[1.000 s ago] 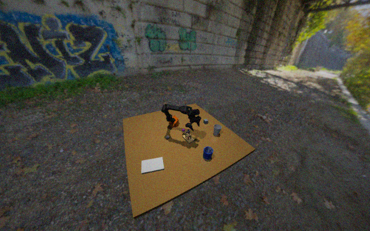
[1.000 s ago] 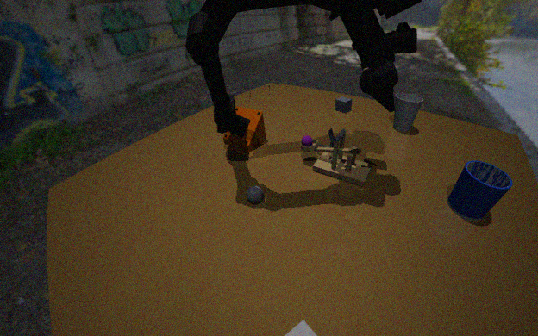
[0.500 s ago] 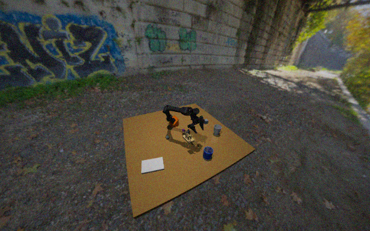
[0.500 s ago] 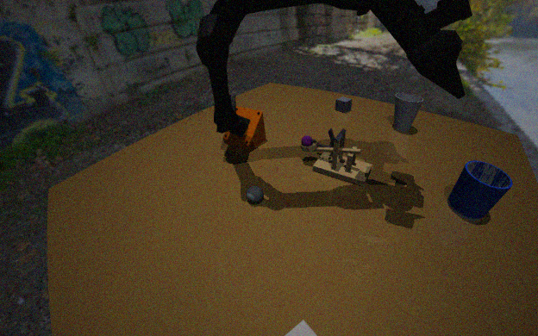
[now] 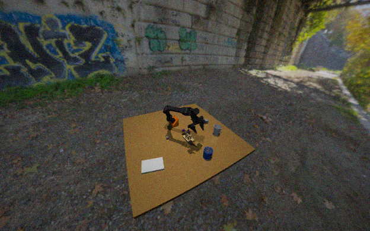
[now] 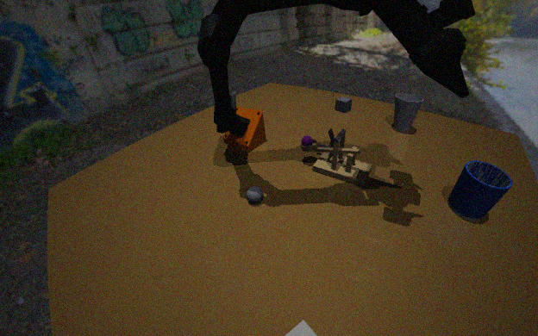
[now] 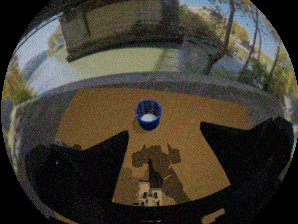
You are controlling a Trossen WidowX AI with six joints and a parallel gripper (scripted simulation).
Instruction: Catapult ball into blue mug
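Observation:
The purple ball (image 5: 183, 130) (image 6: 307, 140) sits at the raised arm's cup end of the small wooden catapult (image 5: 187, 137) (image 6: 334, 171) (image 7: 150, 194), on the side toward the robot's base. The blue mug (image 5: 208, 154) (image 6: 476, 194) (image 7: 148, 125) stands upright beyond the catapult's other end; a pale patch shows inside it in the wrist view. My gripper (image 5: 199, 131) (image 7: 165, 130) is wide open with nothing between its fingers. It hangs in the air past the catapult, pointing toward the mug's side, and touches neither. The catapult's rear part is hidden in the wrist view.
A grey cup (image 5: 217, 130) (image 6: 405, 114) stands beyond the catapult. A grey block (image 5: 206, 121) (image 6: 343, 104) lies farther back. A grey ball (image 5: 167, 137) (image 6: 254, 195) and an orange wedge (image 5: 175, 121) (image 6: 257, 133) are near the arm's base. A white pad (image 5: 152, 165) (image 6: 303, 330) lies at the front.

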